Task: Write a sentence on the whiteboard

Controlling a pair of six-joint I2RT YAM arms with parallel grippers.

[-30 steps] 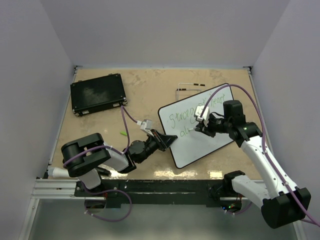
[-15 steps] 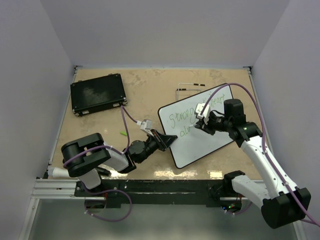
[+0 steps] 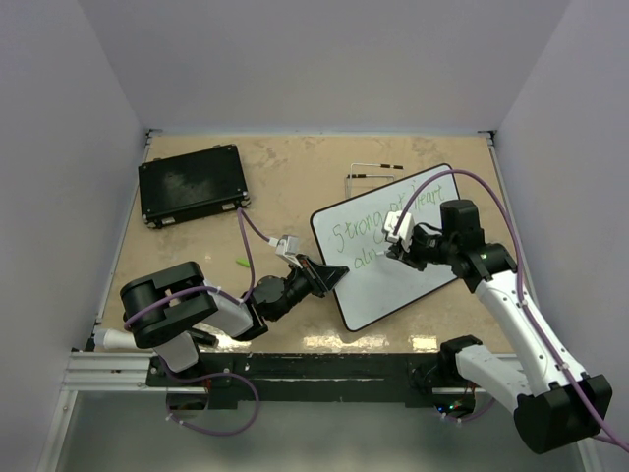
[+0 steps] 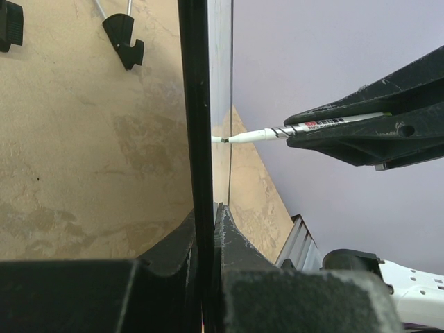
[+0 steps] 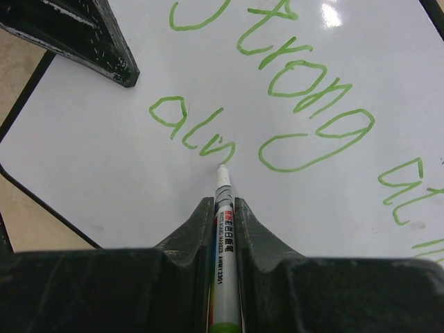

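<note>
The whiteboard (image 3: 393,290) lies tilted at the table's right middle. My left gripper (image 3: 334,275) is shut on its left rim, seen edge-on in the left wrist view (image 4: 195,104), with the jaws (image 4: 206,211) clamped on it. My right gripper (image 3: 393,251) is shut on a white marker (image 5: 223,243) with a green end. The marker's tip touches the board (image 5: 104,152). The sentence (image 5: 305,90) is in green: "Strong at" shows in the top line and "alw" in the second, ending at the tip. The marker also shows in the left wrist view (image 4: 291,129).
A flat black case (image 3: 192,184) lies at the back left. A small green piece (image 3: 241,262) lies left of my left gripper. A thin wire stand (image 3: 373,170) lies behind the board. Grey walls enclose the table.
The right gripper has shifted a little to the right along the second line with the marker. The green writing there has grown from "al" to "alw". The left gripper has not moved.
</note>
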